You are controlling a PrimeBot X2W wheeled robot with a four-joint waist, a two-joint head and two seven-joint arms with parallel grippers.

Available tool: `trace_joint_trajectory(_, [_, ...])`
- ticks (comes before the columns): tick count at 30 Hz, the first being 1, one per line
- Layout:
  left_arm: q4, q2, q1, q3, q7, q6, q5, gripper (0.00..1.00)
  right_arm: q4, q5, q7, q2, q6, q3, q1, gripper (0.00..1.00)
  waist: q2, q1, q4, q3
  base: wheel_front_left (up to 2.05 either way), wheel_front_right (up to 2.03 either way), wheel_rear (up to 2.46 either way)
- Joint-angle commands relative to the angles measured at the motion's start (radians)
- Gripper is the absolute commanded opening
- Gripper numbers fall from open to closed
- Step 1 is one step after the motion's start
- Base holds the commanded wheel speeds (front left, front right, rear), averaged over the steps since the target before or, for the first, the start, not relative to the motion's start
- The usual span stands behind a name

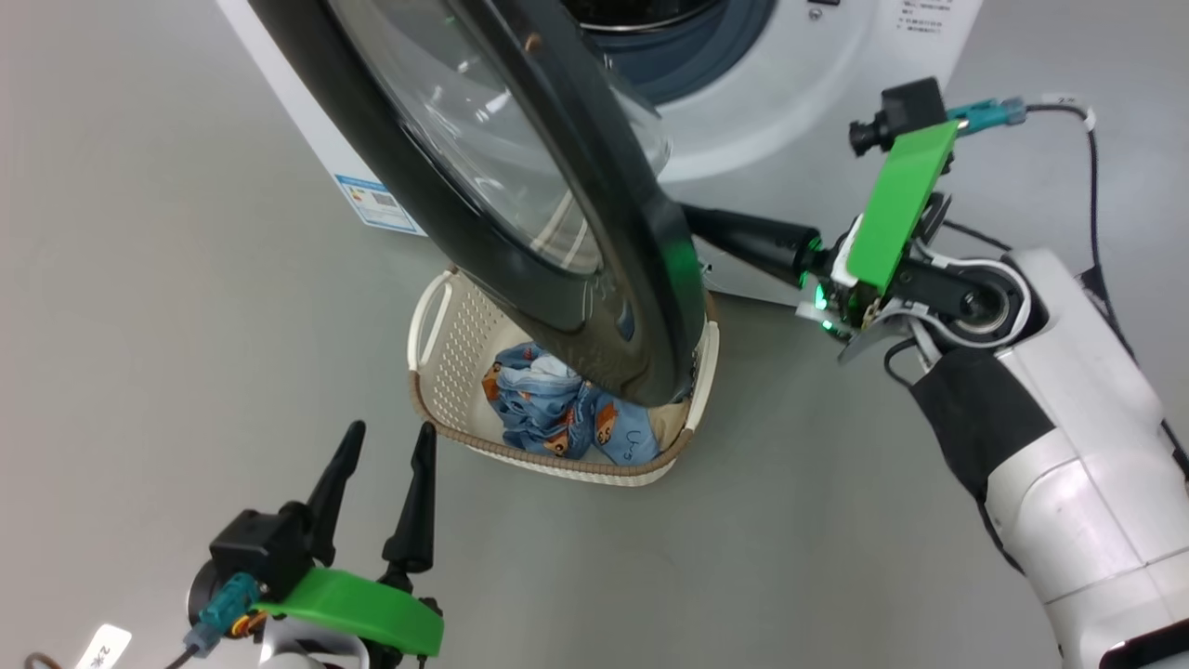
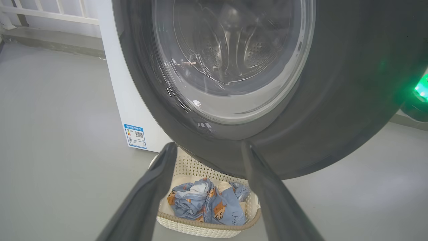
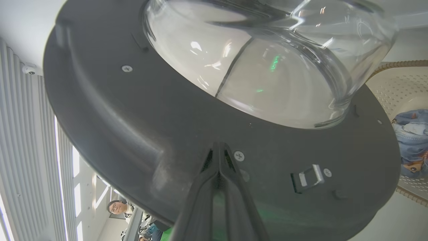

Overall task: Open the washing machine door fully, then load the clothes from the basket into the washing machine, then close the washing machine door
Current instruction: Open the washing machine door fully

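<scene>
Looking down from our head camera, we see the washing machine door (image 1: pixel 641 307) swung away from the front of the washing machine (image 1: pixel 771 102), its glossy black rim hanging above the basket (image 1: pixel 446 334) and hiding that basket's far right corner. Our right gripper (image 3: pixel 219 147) reaches in from the right behind the door. In our right wrist view its two dark fingers are pressed together with nothing between them, and their tips appear to rest on the door's dark inner face, just beside a screw and below the bulging glass bowl. A small metal latch (image 3: pixel 307 177) sits on that face to the right of the fingers. Our left gripper (image 1: pixel 387 437) hovers low at the lower left of the head view, fingers spread wide and empty, well apart from the door and near the basket's front left corner. From our left wrist we look between those fingers at the door's outer side, with the steel drum (image 2: pixel 234 50) showing through the glass. The basket stands on the grey floor (image 1: pixel 186 372) right in front of the machine, under the door. The clothes (image 1: pixel 548 409), light blue with orange-brown bears and a bit of cream cloth, lie bunched inside it. A blue energy label (image 1: pixel 376 200) is stuck on the machine's white front.
</scene>
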Motion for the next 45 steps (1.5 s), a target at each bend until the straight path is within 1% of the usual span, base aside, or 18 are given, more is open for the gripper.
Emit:
trace_joint_trajectory(1, [-0.019, 0.019, 0.007, 0.041, -0.006, -0.002, 0.008, 1.00, -0.037, 0.014, 0.011, 0.040, 0.002, 0.015, 0.021, 0.00, -0.0001, 0.0000, 0.010, -0.013, 0.00, 0.00, 0.00])
trace_joint_trajectory(14, [-0.021, 0.019, 0.040, 0.053, -0.006, -0.002, 0.036, 1.00, -0.080, 0.005, 0.057, 0.090, 0.002, 0.068, 0.098, 0.00, -0.0001, 0.0000, 0.057, -0.052, 0.00, 0.00, 0.00])
trace_joint_trajectory(22, [-0.015, 0.019, 0.052, 0.068, -0.006, -0.002, 0.048, 1.00, -0.100, 0.006, 0.062, 0.107, 0.002, 0.085, 0.136, 0.00, -0.0001, 0.0000, 0.051, -0.080, 0.00, 0.00, 0.00])
trace_joint_trajectory(26, [-0.009, 0.020, 0.051, 0.064, -0.006, -0.002, 0.048, 1.00, -0.102, -0.001, 0.033, 0.105, 0.002, 0.067, 0.153, 0.00, -0.0001, 0.0000, 0.041, -0.097, 0.00, 0.00, 0.00])
trace_joint_trajectory(27, [-0.007, 0.022, 0.051, 0.062, -0.006, -0.002, 0.048, 1.00, -0.104, -0.002, 0.023, 0.105, 0.002, 0.060, 0.158, 0.06, -0.0001, 0.0000, 0.037, -0.101, 0.00, 0.00, 0.00])
trace_joint_trajectory(28, [-0.005, 0.024, 0.051, 0.061, -0.006, -0.002, 0.048, 1.00, -0.107, -0.003, 0.013, 0.104, 0.002, 0.054, 0.163, 0.21, -0.0001, 0.0000, 0.033, -0.105, 0.00, 0.00, 0.00])
trace_joint_trajectory(29, [-0.003, 0.026, 0.051, 0.061, -0.006, -0.002, 0.046, 1.00, -0.111, -0.006, 0.001, 0.102, 0.002, 0.047, 0.170, 0.42, -0.0001, 0.0000, 0.029, -0.110, 0.00, 0.00, 0.00])
trace_joint_trajectory(30, [0.000, 0.027, 0.052, 0.060, -0.006, -0.002, 0.042, 1.00, -0.116, -0.012, -0.015, 0.098, 0.002, 0.040, 0.179, 0.78, -0.0001, 0.0000, 0.025, -0.118, 0.00, 0.00, 0.00])
trace_joint_trajectory(31, [0.002, 0.028, 0.052, 0.059, -0.006, -0.002, 0.033, 1.00, -0.122, -0.016, -0.031, 0.094, 0.002, 0.033, 0.191, 1.00, -0.0001, 0.0000, 0.022, -0.125, 0.00, 0.00, 0.00])
trace_joint_trajectory(33, [0.016, 0.039, 0.056, 0.058, -0.006, -0.002, 0.024, 1.00, -0.136, -0.019, -0.066, 0.080, 0.002, 0.013, 0.237, 1.00, -0.0001, 0.0000, 0.007, -0.149, 0.00, 0.00, 0.00])
trace_joint_trajectory(38, [0.026, 0.053, 0.064, 0.061, -0.006, -0.002, 0.016, 1.00, -0.155, -0.045, -0.113, 0.055, 0.002, 0.009, 0.304, 1.00, -0.0001, 0.0000, -0.019, -0.176, 0.00, 0.00, 0.00])
trace_joint_trajectory(45, [0.027, 0.072, 0.093, 0.084, -0.006, -0.002, 0.014, 1.00, -0.168, -0.063, -0.188, 0.024, 0.002, -0.002, 0.393, 1.00, -0.0001, 0.0000, -0.075, -0.205, 0.00, 0.00, 0.00])
